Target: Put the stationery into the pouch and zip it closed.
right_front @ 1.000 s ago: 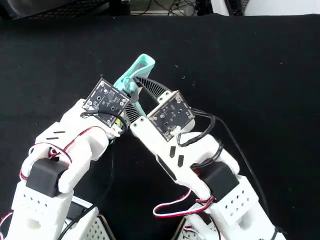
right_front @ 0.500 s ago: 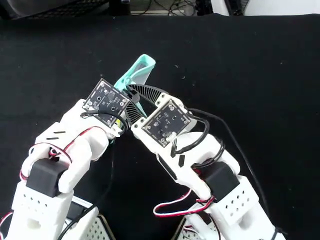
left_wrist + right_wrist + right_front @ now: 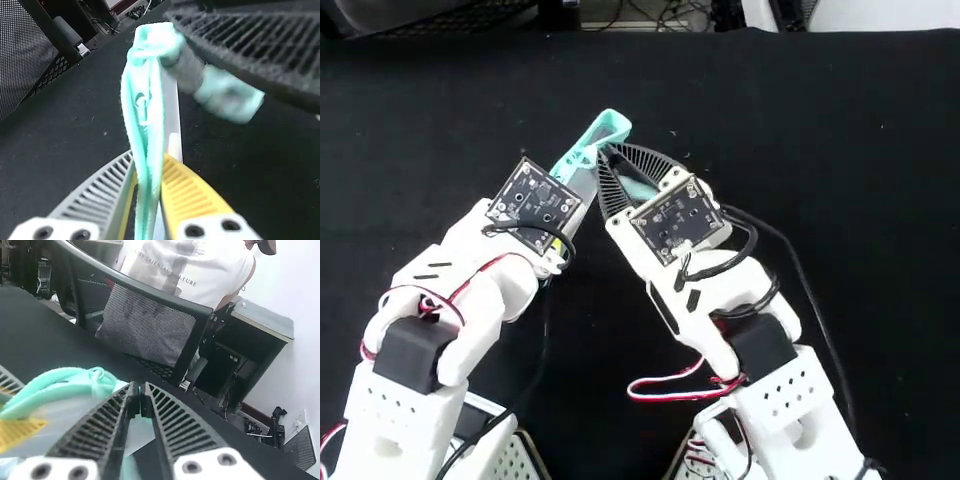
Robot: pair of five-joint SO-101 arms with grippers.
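Observation:
A clear pouch (image 3: 592, 145) with a mint-green zip edge stands on edge above the black table. My left gripper (image 3: 150, 161) is shut on the pouch (image 3: 148, 100), with a grey finger on one side and a yellow finger on the other. My right gripper (image 3: 137, 401), with black ribbed fingers, sits right beside the pouch's upper end (image 3: 60, 385) and is pressed shut. The mint zip pull (image 3: 225, 95) hangs off the grey slider just under a black finger, and it shows through the ribs (image 3: 636, 188) in the high view. No loose stationery is visible.
Black cloth covers the table (image 3: 820, 120), with open room on both sides of the arms. The two arms (image 3: 470, 290) (image 3: 720, 300) stand close together near the front edge. Off the table's far side stand a mesh office chair (image 3: 150, 325) and a desk.
My right gripper shifted a little to the right and farther back and closed its jaws, with the mint zip pull still by its fingers. The left arm and pouch stayed put.

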